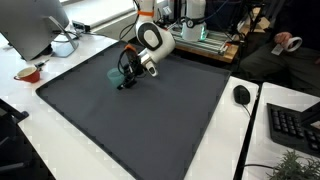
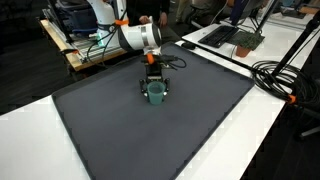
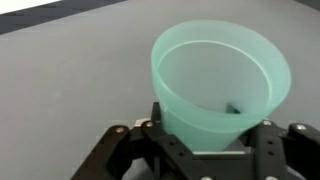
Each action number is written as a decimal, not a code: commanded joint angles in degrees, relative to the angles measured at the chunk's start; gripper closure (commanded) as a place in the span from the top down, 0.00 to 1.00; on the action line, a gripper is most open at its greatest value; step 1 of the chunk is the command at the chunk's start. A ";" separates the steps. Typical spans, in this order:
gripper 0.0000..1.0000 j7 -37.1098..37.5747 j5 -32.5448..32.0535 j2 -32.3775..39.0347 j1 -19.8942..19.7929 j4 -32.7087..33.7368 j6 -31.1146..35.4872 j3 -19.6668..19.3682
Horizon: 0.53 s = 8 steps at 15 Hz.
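Observation:
A pale green translucent plastic cup (image 3: 220,85) fills the wrist view, its narrow base between my jaws and its wide mouth facing up. My gripper (image 3: 208,140) is closed against the base from both sides. The fingertips are hidden behind the cup wall. A small dark spot shows through the cup's lower inside. In both exterior views my gripper (image 1: 131,76) (image 2: 152,72) is low over the dark grey mat (image 1: 150,120) (image 2: 120,130), with the cup (image 1: 121,72) (image 2: 155,94) at its tip, on or just above the mat.
A computer mouse (image 1: 241,95) and a keyboard (image 1: 295,125) lie on the white desk beside the mat. A monitor (image 1: 35,25) and a small red mug (image 1: 28,73) stand at another side. Black cables (image 2: 285,80) lie near the mat's edges.

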 commanded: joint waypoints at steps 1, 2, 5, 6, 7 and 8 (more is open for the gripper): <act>0.42 -0.43 2.00 -2.77 0.69 -2.52 -0.42 0.17; 0.42 -0.32 2.10 -3.58 0.86 -3.17 -0.56 0.28; 0.42 -0.74 2.86 -5.43 1.17 -4.36 0.09 0.59; 0.42 -0.87 3.19 -5.92 1.31 -4.67 -0.05 0.64; 0.42 -0.78 3.43 -6.42 1.36 -5.05 -0.01 0.74; 0.42 -0.69 3.58 -6.99 1.47 -5.50 -0.24 0.78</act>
